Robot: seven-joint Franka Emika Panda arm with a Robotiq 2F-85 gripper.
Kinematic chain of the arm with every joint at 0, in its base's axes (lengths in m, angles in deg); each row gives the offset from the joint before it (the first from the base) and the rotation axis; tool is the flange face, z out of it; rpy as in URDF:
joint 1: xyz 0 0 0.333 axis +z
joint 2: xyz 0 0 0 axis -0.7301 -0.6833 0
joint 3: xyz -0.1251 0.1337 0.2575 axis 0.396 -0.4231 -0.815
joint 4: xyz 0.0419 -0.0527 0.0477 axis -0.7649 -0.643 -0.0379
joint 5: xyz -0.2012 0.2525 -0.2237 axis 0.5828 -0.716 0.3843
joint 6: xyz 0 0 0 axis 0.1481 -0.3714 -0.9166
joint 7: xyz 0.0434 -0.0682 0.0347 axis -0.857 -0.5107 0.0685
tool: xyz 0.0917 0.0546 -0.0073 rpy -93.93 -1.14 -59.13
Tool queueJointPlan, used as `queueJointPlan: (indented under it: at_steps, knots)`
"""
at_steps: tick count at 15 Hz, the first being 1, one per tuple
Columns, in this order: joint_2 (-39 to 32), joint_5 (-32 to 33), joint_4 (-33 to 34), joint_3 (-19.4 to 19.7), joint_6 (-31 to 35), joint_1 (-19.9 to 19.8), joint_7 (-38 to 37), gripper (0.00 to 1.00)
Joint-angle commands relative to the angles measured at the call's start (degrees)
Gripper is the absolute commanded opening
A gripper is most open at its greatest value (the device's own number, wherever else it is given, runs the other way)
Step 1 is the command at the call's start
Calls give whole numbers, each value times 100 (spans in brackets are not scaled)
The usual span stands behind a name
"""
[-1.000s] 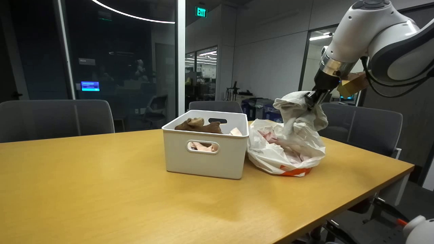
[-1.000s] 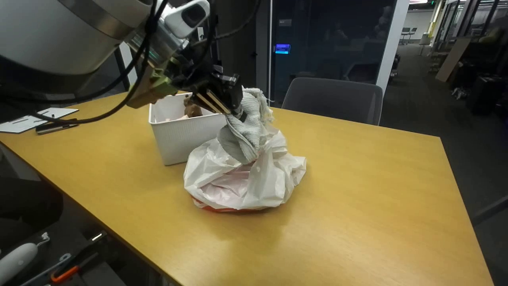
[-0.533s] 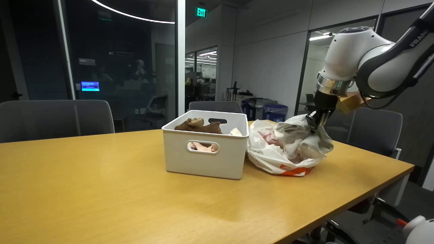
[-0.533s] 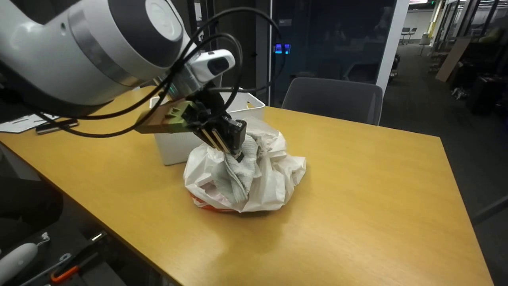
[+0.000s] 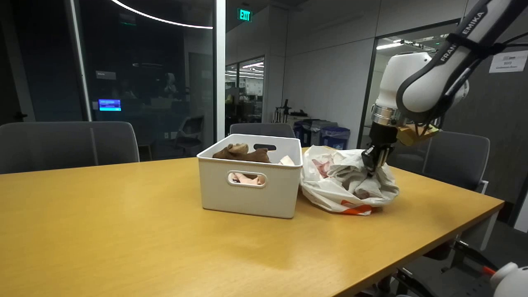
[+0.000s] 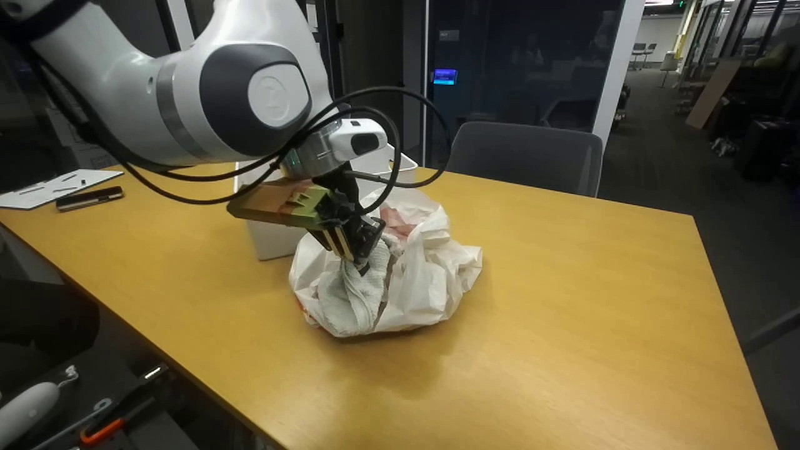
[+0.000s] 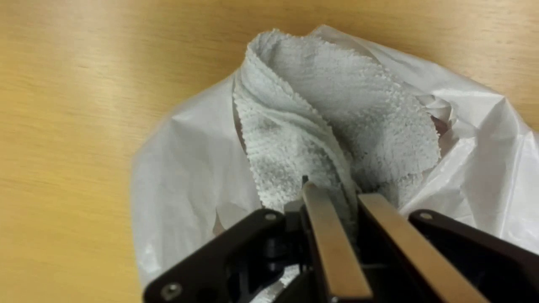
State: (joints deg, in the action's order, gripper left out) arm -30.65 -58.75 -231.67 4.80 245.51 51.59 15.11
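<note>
While a fold of pale grey terry cloth (image 7: 324, 109) is pinched by the black two-fingered hand (image 7: 341, 191), the rest is bunched in a crumpled white plastic bag (image 5: 328, 194). Both are seen right of centre in an exterior view.

Dim overall; a curved white strip light (image 5: 185, 25) shines at eleven o'clock in an exterior view. The yellow wooden tabletop (image 7: 92, 80) shows glare.

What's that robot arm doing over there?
The robot's gripper is pinching a pale gray towel, which is bunched up at the open top of a white plastic bag. It hasn't let go yet. The bag sits on the table, next to a white bin with something brown inside.
</note>
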Motion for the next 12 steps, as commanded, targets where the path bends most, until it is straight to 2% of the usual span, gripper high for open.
queueJointPlan:
  at_steps: [1, 4, 7, 8, 9, 10, 12]
  knots:
    - [-354, -812, 354, -355, 337, -117, 1009, 3]
    - [-548, -1829, 473, -537, 537, -75, 2032, 3]
    - [-758, -2788, 667, -626, 360, -236, 3000, 7]
    - [-798, -2962, 707, -627, 326, -329, 3216, 36]
    - [-826, -3049, 735, -624, 327, -425, 3356, 37]
    - [-848, -3091, 767, -619, 281, -524, 3437, 43]
    - [-826, -3115, 791, -628, 197, -686, 3461, 58]
